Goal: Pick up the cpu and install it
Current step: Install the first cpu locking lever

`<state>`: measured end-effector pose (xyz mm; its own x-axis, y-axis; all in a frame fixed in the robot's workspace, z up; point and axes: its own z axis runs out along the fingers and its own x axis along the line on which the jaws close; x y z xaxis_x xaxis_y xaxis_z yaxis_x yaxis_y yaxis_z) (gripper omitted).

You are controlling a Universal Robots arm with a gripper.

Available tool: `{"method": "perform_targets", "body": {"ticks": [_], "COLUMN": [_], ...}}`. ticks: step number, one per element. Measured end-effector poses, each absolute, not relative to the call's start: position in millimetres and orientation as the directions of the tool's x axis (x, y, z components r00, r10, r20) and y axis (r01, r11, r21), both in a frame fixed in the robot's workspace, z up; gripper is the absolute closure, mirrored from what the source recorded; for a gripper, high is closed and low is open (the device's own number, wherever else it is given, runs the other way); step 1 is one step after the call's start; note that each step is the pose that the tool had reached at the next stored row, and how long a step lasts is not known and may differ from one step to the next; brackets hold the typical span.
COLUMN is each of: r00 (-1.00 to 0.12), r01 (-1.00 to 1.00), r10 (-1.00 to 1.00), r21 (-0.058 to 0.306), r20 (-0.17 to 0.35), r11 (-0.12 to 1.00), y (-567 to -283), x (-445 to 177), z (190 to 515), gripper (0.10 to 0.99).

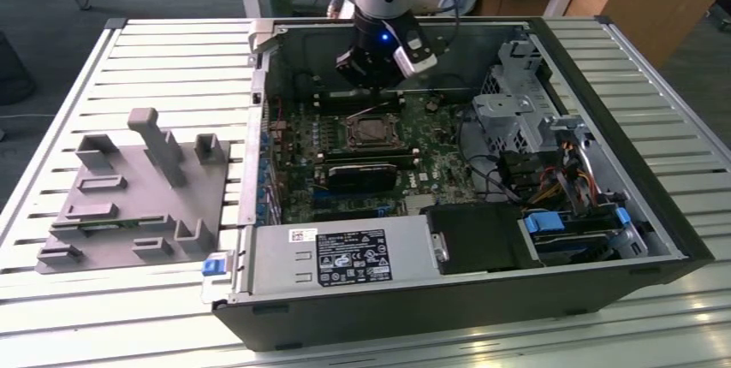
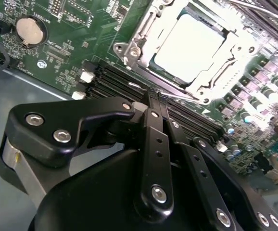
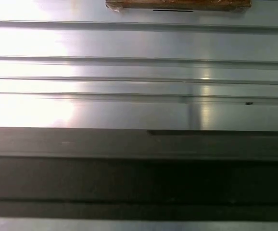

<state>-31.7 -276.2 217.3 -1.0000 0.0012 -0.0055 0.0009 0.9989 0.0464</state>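
The cpu (image 2: 189, 42), a flat square chip with a smooth silvery metal top, lies face up in the metal-framed motherboard socket (image 2: 225, 72), its edges parallel to the frame. Nearer the second wrist view, the black metal gripper (image 2: 156, 98) has its fingers pressed together, holding nothing. Beyond, the green motherboard (image 2: 62, 53) sits inside the open grey computer case (image 1: 457, 299).
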Motion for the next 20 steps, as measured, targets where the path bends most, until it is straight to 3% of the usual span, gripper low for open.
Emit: {"method": "perform_targets", "body": {"ticks": [20], "r00": [-1.000], "r01": [0.001], "r10": [0.001], "r21": [0.046], "r20": [-0.001], "r11": [0.999], "y": [-275.6], "x": [-23.3], "z": [203.4], "gripper": [0.980]}}
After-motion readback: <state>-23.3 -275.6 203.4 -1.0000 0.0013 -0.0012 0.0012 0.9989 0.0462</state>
